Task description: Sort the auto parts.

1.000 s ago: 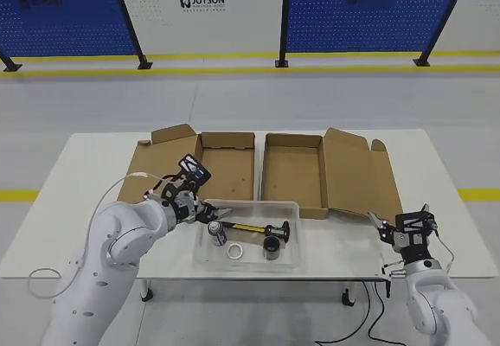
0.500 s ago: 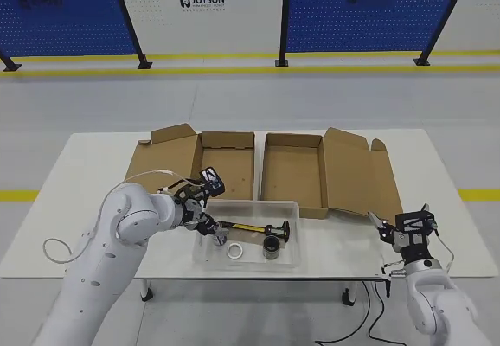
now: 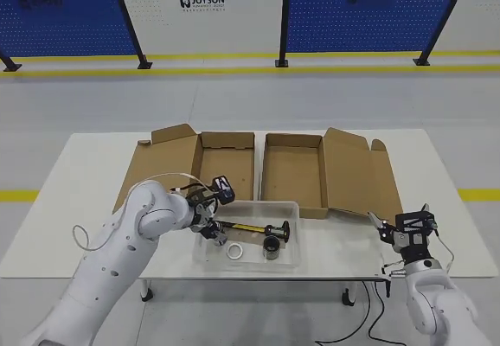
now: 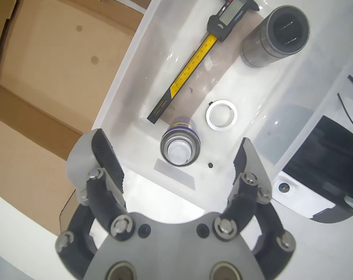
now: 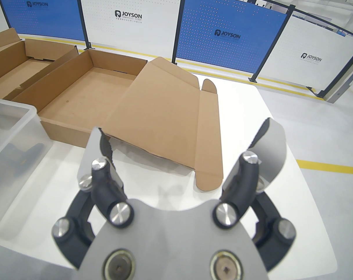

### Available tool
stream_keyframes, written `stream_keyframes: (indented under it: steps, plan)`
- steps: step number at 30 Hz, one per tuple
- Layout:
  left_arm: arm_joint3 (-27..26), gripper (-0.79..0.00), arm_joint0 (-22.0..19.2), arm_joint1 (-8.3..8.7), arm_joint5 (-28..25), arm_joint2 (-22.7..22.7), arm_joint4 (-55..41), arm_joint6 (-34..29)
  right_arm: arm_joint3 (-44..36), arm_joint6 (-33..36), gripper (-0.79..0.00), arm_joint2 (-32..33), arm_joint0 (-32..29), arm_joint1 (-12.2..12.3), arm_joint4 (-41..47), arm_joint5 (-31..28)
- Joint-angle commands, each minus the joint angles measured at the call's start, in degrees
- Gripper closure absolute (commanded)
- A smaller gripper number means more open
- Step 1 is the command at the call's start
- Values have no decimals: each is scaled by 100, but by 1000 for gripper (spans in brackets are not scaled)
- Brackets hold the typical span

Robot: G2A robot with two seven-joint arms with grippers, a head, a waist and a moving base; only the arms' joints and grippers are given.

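— Since a second ago our left gripper (image 3: 208, 225) sinks over the bin (image 3: 259, 204); our right gripper (image 3: 388, 229) keeps still.
— Left wrist: we spread wide above the upright can (image 4: 179, 150), near the ring (image 4: 221, 115) and caliper (image 4: 193, 65).
— Right wrist: ours gapes wide, empty, near a box (image 5: 86, 94).

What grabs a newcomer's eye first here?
The left gripper, open, hangs right above a small can at one end of the clear bin in front of the robot. Past the can lie a yellow-and-black caliper, a metal ring and a dark cylinder. Behind the bin, two open cardboard boxes sit side by side.
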Motion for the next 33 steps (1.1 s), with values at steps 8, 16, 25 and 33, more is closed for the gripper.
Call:
stream_keyframes:
  steps: [8,16,25,33]
  plan:
    - [292,-643,-212,56,-43,338,2,43,0,0,-785,0,0,0,0,0]
    - [437,-619,-320,61,-42,593,-52,42,0,0,-785,0,0,0,0,0]
    - [557,-471,-467,82,-10,855,-114,10,0,0,-785,0,0,0,0,0]
    - [628,0,-572,118,-23,1005,-241,24,0,0,-785,0,0,0,0,0]
